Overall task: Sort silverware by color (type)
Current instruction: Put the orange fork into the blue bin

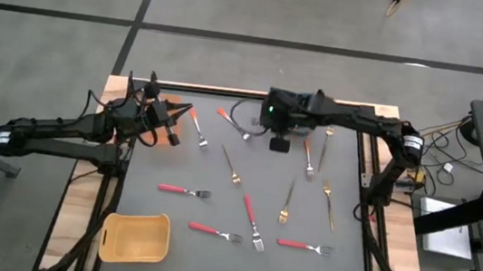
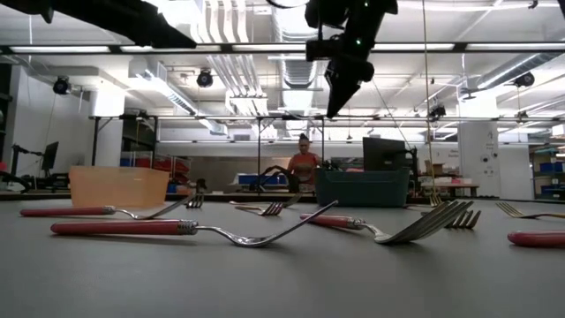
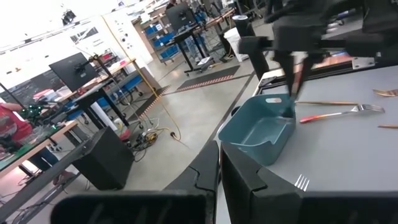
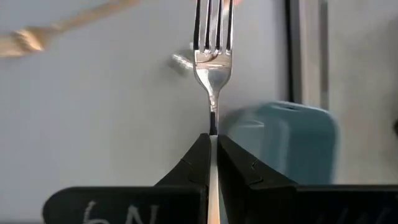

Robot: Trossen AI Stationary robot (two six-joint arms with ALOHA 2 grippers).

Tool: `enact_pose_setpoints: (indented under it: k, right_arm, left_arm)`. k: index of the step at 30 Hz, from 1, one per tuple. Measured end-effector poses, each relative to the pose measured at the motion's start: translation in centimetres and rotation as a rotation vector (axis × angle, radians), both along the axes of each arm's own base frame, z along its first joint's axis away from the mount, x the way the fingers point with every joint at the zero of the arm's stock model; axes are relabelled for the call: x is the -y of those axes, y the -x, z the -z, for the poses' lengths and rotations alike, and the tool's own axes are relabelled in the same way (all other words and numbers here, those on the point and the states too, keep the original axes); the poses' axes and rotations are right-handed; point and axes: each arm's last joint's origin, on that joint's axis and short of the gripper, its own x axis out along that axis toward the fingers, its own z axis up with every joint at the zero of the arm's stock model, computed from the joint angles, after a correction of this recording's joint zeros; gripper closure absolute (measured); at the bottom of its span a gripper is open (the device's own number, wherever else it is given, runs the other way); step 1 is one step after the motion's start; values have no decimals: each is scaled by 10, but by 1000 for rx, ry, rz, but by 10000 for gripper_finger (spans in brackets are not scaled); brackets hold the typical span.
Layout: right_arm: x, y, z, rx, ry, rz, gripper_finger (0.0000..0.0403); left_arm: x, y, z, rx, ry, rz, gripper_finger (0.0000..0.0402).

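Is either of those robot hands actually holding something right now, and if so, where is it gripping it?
Yes. The right hand is shut on a silver fork, pinching its handle just below the neck. The left hand is shut on nothing.

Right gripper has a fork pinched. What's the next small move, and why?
Probably lower the right gripper over the blue-grey bin and release there. It is shut on a silver fork, tines pointing away from the fingers, raised above the table with the bin beside and below it. The fork's handle colour is hidden, so check that it matches this bin first.
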Motion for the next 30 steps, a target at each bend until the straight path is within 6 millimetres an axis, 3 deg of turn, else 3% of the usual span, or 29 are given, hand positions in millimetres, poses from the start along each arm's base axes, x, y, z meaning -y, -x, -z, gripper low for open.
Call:
enact_pose_setpoints:
  k: [7,15,20,30]
  right_arm:
    - [57,28,0,-28,-34,-89,394]
    - [113,55,9,86,-104,6,394]
    - [126,63,25,129,-118,39,394]
    - [124,68,71,111,-125,43,394]
  left_arm:
    - [0,0,-1,10,-1,0,402]
    - [0,-1,-1,12,-2,0,402]
    - [0,-1,-1,10,-2,0,402]
    - [0,-1,-1,7,-5,0,402]
